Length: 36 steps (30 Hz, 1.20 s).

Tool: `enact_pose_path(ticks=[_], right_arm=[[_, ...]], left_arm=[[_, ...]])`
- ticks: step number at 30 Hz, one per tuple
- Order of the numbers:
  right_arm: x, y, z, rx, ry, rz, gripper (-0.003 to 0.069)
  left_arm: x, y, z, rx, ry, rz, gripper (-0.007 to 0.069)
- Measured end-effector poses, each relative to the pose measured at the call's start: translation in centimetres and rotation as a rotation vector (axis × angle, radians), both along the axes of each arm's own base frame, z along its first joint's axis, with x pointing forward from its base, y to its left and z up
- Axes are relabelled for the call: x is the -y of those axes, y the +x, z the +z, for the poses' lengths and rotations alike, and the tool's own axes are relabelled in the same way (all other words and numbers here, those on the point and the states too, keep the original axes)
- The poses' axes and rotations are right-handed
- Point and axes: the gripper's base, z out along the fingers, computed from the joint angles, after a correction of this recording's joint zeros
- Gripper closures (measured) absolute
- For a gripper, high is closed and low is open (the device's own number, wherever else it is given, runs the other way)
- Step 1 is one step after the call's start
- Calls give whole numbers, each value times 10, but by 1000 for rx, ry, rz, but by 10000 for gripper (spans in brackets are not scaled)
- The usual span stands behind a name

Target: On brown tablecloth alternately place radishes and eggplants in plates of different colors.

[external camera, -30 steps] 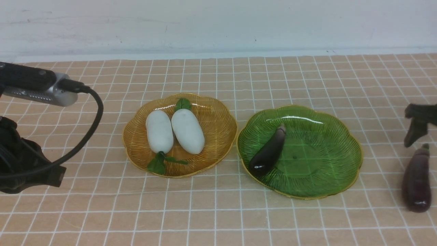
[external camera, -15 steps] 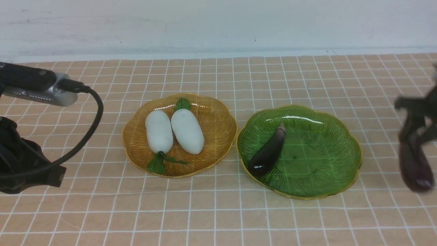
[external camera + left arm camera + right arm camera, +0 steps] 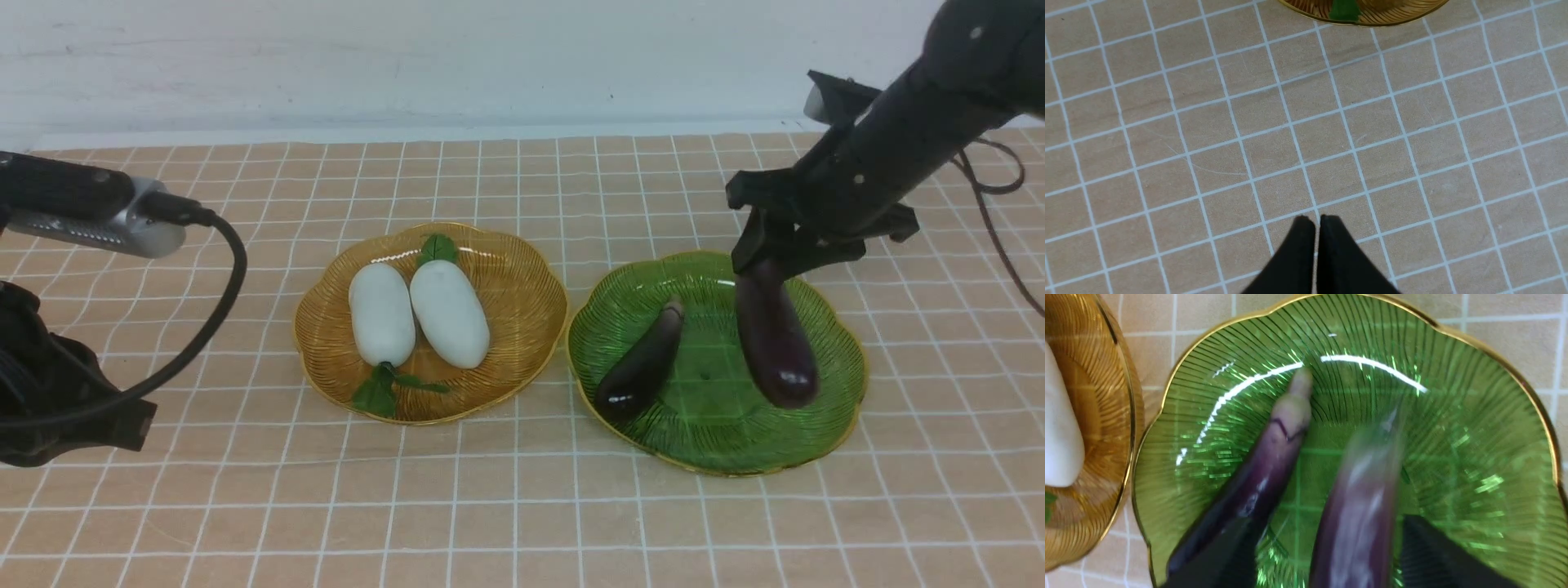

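Observation:
Two white radishes [image 3: 381, 314] [image 3: 449, 313] lie side by side in the amber-yellow plate [image 3: 522, 269]. One purple eggplant [image 3: 641, 363] lies in the green plate [image 3: 816, 425]. A second eggplant [image 3: 771, 343] stands steeply tilted over the green plate, stem end up between the fingers of my right gripper [image 3: 763, 261]. In the right wrist view this eggplant [image 3: 1359, 522] is blurred, and green plate shows between it and the spread fingers of the gripper [image 3: 1329, 519], so the jaws stand open. My left gripper [image 3: 1316, 218] is shut and empty above the brown tablecloth [image 3: 522, 506], near the amber plate's edge [image 3: 1372, 16].
The two plates sit almost rim to rim in the middle of the cloth. My left arm [image 3: 65, 408] and its cable [image 3: 229, 269] hang at the left edge. A white wall [image 3: 522, 57] runs along the back.
My right gripper took the eggplant from the cloth at the far right, lifted it and carried it left, over the green plate. The left arm has not moved.

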Motion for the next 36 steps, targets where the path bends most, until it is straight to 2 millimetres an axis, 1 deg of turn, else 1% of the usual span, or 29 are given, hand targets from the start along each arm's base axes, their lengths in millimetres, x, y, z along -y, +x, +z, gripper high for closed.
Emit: enact_pose_path(ticks=[1, 4, 6, 7, 8, 9, 10, 11, 13, 14, 15, 16, 18, 19, 20, 21, 22, 23, 24, 25, 26, 27, 28, 29, 30, 31, 33, 34, 36], right_arm=[[0, 0, 3, -8, -3, 2, 214], [1, -1, 11, -21, -27, 24, 153], [3, 1, 21, 6, -55, 60, 130], [4, 1, 29, 35, -68, 71, 123], [6, 0, 41, 74, -91, 83, 128], [9, -6, 57, 119, -112, 86, 145], [11, -12, 69, 148, -122, 87, 173], [15, -23, 91, 201, -132, 84, 211], [20, -38, 117, 267, -153, 80, 274], [23, -47, 130, 302, -159, 76, 305], [27, -60, 148, 352, -169, 70, 337], [28, -68, 157, 376, -170, 67, 370], [36, -100, 191, 474, -176, 53, 457], [39, -114, 202, 508, -176, 47, 489], [43, -132, 214, 549, -174, 40, 521], [43, -132, 214, 549, -175, 39, 531], [51, -171, 233, 621, -173, 27, 605], [58, -204, 241, 676, -168, 18, 641], [65, -240, 243, 758, -156, 3, 659], [67, -252, 243, 810, -148, -8, 664], [70, -268, 239, 870, -138, -21, 669], [74, -287, 231, 934, -129, -34, 671], [75, -290, 231, 968, -123, -41, 671], [82, -324, 216, 1143, -95, -79, 673], [86, -339, 197, 1278, -77, -108, 674], [87, -345, 188, 1295, -73, -112, 674], [92, -368, 160, 1489, -39, -153, 674], [95, -379, 141, 1590, -20, -173, 674], [97, -392, 120, 1718, 6, -199, 674]], left_arm=[[0, 0, 0, 0, 0, 0, 627], [0, 0, 0, 2, 0, 0, 627], [0, 0, 0, 4, -1, 1, 627], [0, 0, 0, 4, -1, 0, 627], [0, 0, 0, 5, 1, -2, 627], [0, 0, 0, 5, 4, -4, 627], [0, 0, 0, 5, 4, -5, 627], [0, 0, 0, 5, 4, -5, 627], [0, 0, 0, 5, 1, -6, 627], [0, 0, 0, 5, 1, -6, 627], [0, 0, 0, 5, 2, -6, 627], [0, 0, 0, 5, 2, -6, 627], [0, 0, 0, 5, 2, -6, 627], [0, 0, 0, 6, 2, -6, 627], [0, 0, 0, 6, 2, -6, 627], [0, 0, 0, 6, 2, -6, 627], [0, 1, 1, 12, 0, -5, 627], [0, 2, 1, 21, -1, -4, 627], [0, 2, 1, 29, -2, -3, 627], [0, 2, 1, 32, -3, -2, 627], [1, 3, 1, 33, -6, -2, 627], [1, 3, 2, 34, -8, -2, 627], [1, 3, 2, 34, -8, -2, 627], [1, 4, 2, 45, -14, -2, 627], [1, 4, 3, 52, -18, -2, 627], [1, 4, 3, 54, -18, -2, 627], [2, 5, 3, 59, -23, -2, 627], [3, 5, 3, 68, -33, 0, 627], [5, 6, 5, 91, -64, -1, 627]])
